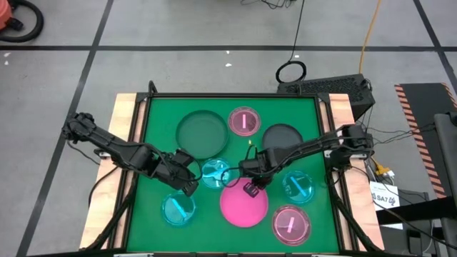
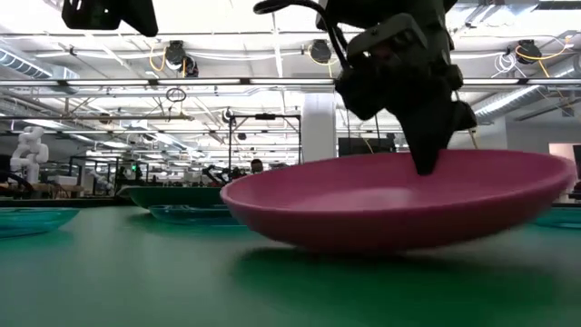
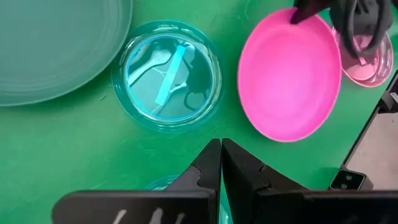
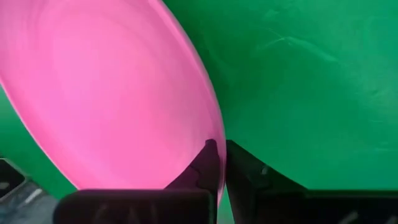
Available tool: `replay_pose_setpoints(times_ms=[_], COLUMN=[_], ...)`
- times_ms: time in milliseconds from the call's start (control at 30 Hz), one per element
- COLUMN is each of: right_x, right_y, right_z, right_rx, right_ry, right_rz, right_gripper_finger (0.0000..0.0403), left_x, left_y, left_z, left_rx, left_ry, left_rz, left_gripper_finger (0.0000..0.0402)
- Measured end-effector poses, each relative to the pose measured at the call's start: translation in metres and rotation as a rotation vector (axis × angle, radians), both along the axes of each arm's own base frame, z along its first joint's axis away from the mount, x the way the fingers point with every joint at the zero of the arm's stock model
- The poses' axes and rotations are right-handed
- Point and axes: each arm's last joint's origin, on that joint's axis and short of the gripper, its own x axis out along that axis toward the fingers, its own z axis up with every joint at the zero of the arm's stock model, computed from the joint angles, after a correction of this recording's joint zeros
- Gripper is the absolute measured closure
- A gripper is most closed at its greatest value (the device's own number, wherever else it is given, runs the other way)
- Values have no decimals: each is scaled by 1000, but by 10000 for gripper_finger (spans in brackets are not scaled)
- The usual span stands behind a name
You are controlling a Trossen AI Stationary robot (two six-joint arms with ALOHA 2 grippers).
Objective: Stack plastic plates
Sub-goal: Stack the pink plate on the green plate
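Note:
The bright pink plate (image 1: 243, 205) is near the table's middle front. My right gripper (image 1: 251, 187) is shut on its far rim. My left gripper (image 1: 190, 187) hovers shut between two cyan plates (image 1: 214, 172) (image 1: 178, 208) and touches nothing. A third cyan plate (image 1: 296, 185) lies right of the pink one. A dark green plate and a dark grey one (image 1: 202, 133) (image 1: 283, 135) sit flat near the far edge, with a translucent pink plate (image 1: 243, 121) between them. Another translucent pink plate (image 1: 291, 223) is at the near right. My right gripper (image 4: 219, 155) pinches the bright pink plate's rim (image 4: 208, 118) between its two fingers, one on the inner side and one on the outer. The fingers (image 2: 427, 150) come from above, pointing down onto the far rim. The plate's underside (image 2: 363, 243) is off the table, and it tilts slightly.
A raised black border (image 1: 128, 143) frames the green mat. Bare green mat (image 1: 161, 153) lies along the left side and at the near left corner. In the left wrist view my left gripper (image 3: 221, 149) hangs just short of a cyan plate (image 3: 168, 74).

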Motion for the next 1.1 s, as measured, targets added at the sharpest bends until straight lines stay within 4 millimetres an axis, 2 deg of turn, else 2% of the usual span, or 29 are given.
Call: replay_pose_setpoints(times_ms=[233, 600, 1000, 1100], right_x=[-4, -10, -17, -18], right_y=[-4, -8, -15, -17], right_z=[16, 37, 62, 67], right_rx=[22, -32, -193, -247], right_ry=[-44, -117, -260, -302], right_rz=[-47, -119, -265, -294], right_gripper_finger=[394, 395, 395, 395], left_x=[1, 3, 16, 19], left_y=[2, 8, 9, 11], left_z=[0, -1, 8, 9], left_rx=[-9, -13, 82, 101], left_ry=[4, 19, -131, -157], left_rz=[6, 1, -79, -89], left_gripper_finger=[375, 300, 286, 263])
